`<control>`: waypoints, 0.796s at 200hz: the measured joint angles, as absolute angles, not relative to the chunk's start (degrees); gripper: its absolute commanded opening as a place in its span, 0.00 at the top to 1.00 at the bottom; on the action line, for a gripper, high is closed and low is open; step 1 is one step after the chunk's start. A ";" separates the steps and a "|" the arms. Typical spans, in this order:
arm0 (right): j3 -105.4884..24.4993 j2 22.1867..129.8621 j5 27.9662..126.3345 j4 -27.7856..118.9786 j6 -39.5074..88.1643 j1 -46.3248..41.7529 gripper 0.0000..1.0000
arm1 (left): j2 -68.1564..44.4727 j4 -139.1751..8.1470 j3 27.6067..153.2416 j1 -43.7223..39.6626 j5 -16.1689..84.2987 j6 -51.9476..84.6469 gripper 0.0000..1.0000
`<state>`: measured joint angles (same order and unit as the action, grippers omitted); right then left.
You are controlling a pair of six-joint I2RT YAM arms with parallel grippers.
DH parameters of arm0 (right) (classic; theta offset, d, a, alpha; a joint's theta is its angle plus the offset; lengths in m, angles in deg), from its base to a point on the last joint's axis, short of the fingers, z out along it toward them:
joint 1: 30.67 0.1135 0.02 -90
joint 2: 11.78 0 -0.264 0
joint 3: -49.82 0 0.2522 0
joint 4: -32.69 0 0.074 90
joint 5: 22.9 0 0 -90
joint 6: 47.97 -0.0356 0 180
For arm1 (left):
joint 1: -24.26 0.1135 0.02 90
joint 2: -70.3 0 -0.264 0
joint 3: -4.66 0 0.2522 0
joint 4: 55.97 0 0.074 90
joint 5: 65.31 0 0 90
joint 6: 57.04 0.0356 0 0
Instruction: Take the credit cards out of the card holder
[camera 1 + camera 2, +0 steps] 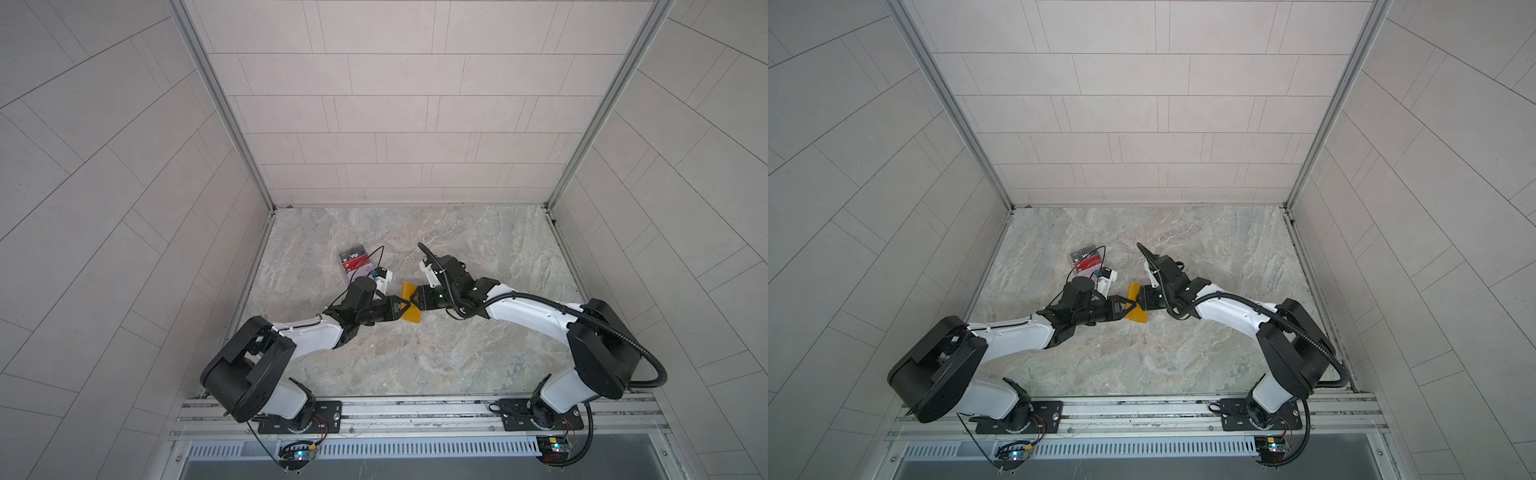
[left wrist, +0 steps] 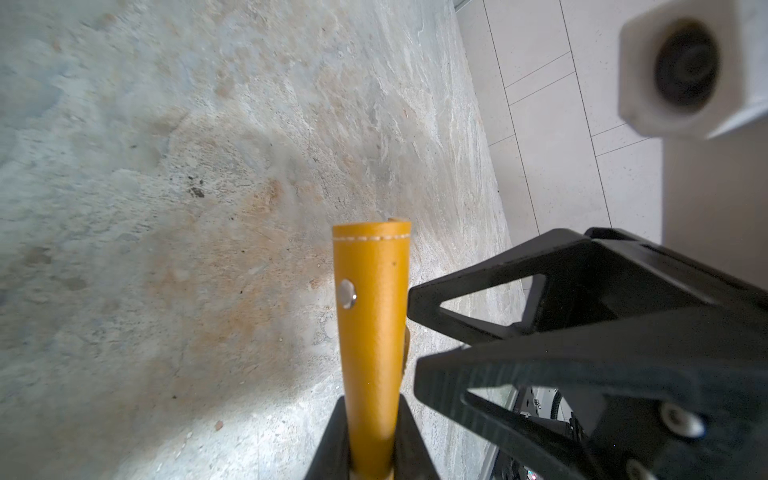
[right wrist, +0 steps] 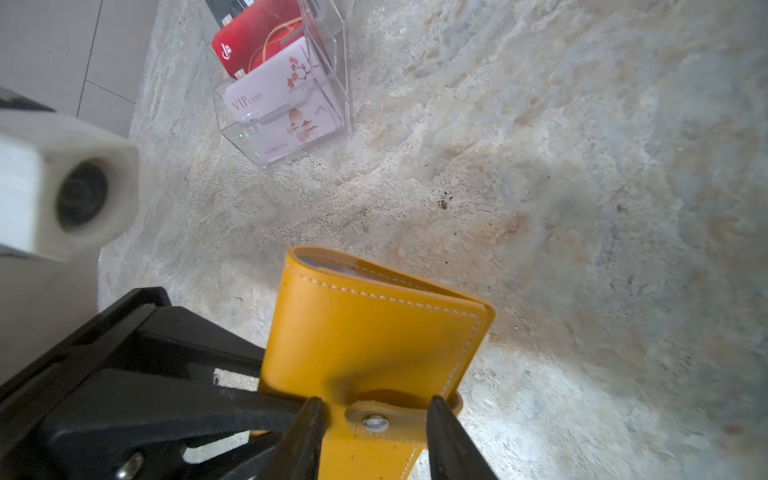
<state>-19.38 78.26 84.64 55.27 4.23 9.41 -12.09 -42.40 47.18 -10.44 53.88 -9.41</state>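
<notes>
The card holder [image 3: 365, 332], folded shut with its strap tab buttoned at the snap, hangs between my two grippers over the middle of the marble table [image 1: 415, 365]. I cannot tell if its lower edge touches the stone. In both top views it is a yellow slab [image 1: 411, 307] [image 1: 1137, 307] whose long axis runs away from my base, across the line joining my wrists. Pale sleeve edges show at its open end, but the credit cards are not visible to me.

My left gripper [image 2: 370, 415] comes in from the left and is pressed together on the holder's edge, with the cover running straight out between its fingers. My right gripper [image 3: 376, 419] comes in from the right, and the strap tab lies across in front of it, its tip towards my left gripper. Its fingers stand partly apart on either side of the tab, with the snap stud in the gap. I cannot tell whether they are biting on the leather or only flanking it.

Both arms are at the holder, but the right is the one at the tab. In my judgement the coming move turns on this: the left holds the body steady while the right pulls the tab away from the cover, to pop the snap.

Close by, just beyond my left gripper, stands a clear acrylic box [image 3: 291, 83] holding a red card [image 3: 257, 41] and pale cards.
</notes>
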 measured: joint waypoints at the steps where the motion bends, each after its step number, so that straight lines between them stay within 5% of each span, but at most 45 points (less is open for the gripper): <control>1: -19.40 78.28 84.64 55.27 4.23 9.43 0.57 | -12.07 -42.42 47.18 -10.44 53.88 -9.41 1.00; 159: -20.82 80.84 84.14 54.68 2.46 11.26 0.78 | -7.61 -48.13 46.43 -10.44 49.62 -6.38 1.00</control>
<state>-20.82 80.84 84.14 54.68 2.46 11.26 -7.61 -48.13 46.43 -10.44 49.62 -6.38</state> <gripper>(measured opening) 0.240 0.163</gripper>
